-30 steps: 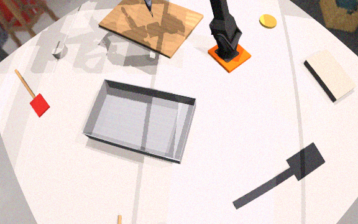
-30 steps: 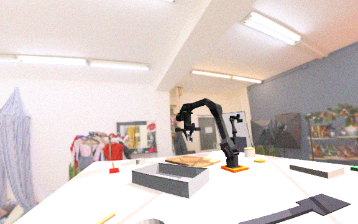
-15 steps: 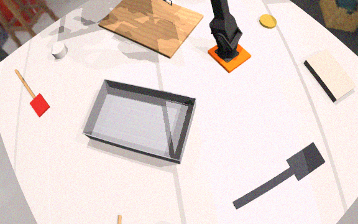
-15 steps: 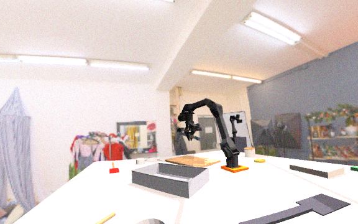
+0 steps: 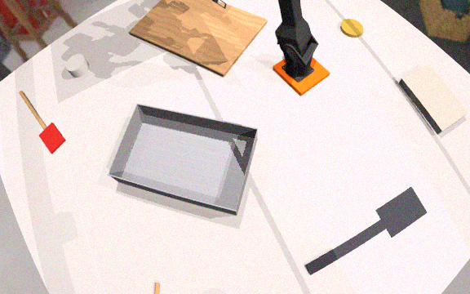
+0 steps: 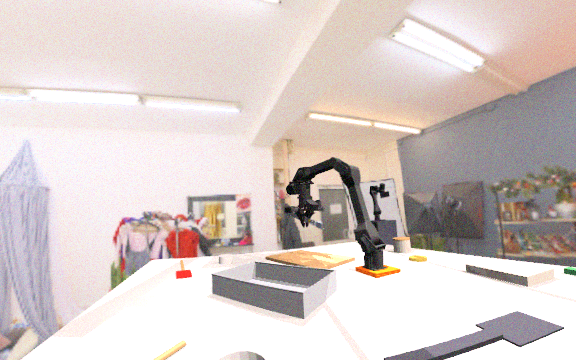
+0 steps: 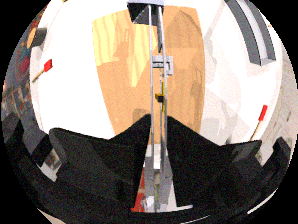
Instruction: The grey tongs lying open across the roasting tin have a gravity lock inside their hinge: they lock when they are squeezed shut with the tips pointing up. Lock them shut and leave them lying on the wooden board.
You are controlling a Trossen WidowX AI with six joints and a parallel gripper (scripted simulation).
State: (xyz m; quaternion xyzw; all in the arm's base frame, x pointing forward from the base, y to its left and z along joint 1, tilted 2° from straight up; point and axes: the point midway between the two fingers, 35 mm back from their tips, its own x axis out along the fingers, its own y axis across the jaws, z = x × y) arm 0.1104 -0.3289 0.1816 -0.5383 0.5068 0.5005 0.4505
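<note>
My gripper [image 6: 305,223] [image 7: 157,119] is shut on the grey tongs [image 6: 315,225] [image 7: 152,85]. The two arms of the tongs lie close together and run from the top of the wrist view down between the fingers. Whether the hinge lock is engaged cannot be told. The gripper hangs above the wooden board [image 5: 202,37] [image 6: 313,258] [image 7: 120,55], and a gap shows below it in the exterior view. In the top view the gripper is out of frame. The roasting tin [image 5: 194,118] [image 6: 258,295] [image 7: 242,30] stands in front of the board, with nothing in it.
A white cylinder [image 5: 77,66] and a red spatula [image 5: 52,138] [image 6: 184,274] are left of the tin. A yellow disc [image 5: 352,28] and a beige block [image 5: 435,100] [image 6: 513,275] are right of the orange arm base [image 5: 301,87]. A dark spatula [image 5: 402,212] [image 6: 520,327] lies in front.
</note>
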